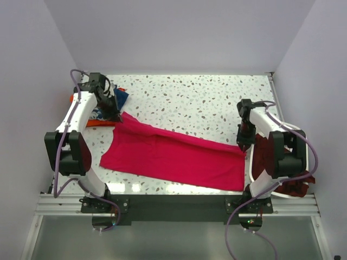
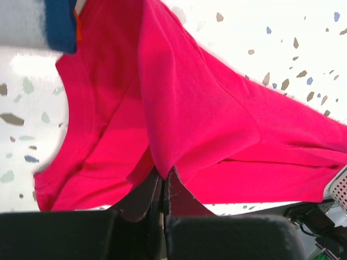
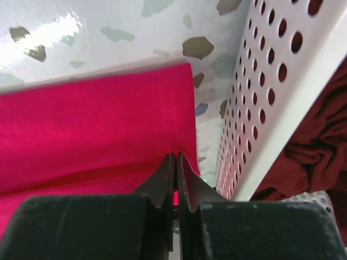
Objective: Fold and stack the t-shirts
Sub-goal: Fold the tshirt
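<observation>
Robotics laboratory test cell. Plain white partition walls (image 1: 179,32) enclose a speckled tabletop (image 1: 206,97); the cabled left arm (image 1: 76,122) and right arm (image 1: 274,146) bolt to an aluminium rail (image 1: 57,205).

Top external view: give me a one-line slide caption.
Left gripper and right gripper pinch opposite ends of a crimson-pink t-shirt on the speckled table; maroon shirts sit in the white basket.

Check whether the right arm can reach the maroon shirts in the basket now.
Probably not yet: the right claw is shut on a corner of the pink shirt. The maroon shirts lie beside it in the open basket.
</observation>
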`<action>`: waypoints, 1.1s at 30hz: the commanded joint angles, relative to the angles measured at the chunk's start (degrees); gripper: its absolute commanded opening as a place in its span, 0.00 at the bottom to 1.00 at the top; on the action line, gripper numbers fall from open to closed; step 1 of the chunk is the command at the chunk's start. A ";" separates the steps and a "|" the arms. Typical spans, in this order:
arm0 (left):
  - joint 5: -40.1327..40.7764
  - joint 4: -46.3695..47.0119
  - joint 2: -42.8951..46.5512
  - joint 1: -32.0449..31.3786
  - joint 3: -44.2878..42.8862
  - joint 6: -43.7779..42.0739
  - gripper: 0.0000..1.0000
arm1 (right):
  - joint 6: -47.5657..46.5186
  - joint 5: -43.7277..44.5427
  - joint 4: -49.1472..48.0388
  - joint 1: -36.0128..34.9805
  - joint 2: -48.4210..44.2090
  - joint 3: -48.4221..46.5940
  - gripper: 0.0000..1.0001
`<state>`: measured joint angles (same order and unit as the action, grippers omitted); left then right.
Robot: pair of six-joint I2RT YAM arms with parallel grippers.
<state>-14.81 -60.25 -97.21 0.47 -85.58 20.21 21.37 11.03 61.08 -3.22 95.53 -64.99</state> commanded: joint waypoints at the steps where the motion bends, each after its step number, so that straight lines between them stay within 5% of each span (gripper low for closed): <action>1: -0.05 -3.29 3.86 0.76 0.94 0.54 0.00 | -1.06 1.54 3.17 -0.03 -3.59 0.74 0.00; 16: -0.48 -8.39 8.87 0.94 4.28 2.82 0.00 | -0.80 2.42 5.63 -0.12 -5.52 4.61 0.00; 29: 9.18 -13.49 12.57 1.11 8.67 4.31 0.01 | 1.04 3.74 7.21 -3.18 -7.37 6.37 0.00; 31: 9.97 -14.19 13.09 1.11 9.11 4.58 0.07 | 2.01 4.17 7.91 -4.77 -7.46 6.37 0.00; 33: 10.32 -15.07 13.36 1.02 9.29 4.84 0.28 | 2.80 4.53 8.70 -7.67 -7.55 6.19 0.02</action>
<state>-7.18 -72.62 -86.32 1.02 -76.55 23.79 22.33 13.28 66.92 -8.08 90.21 -58.74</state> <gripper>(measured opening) 0.211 0.016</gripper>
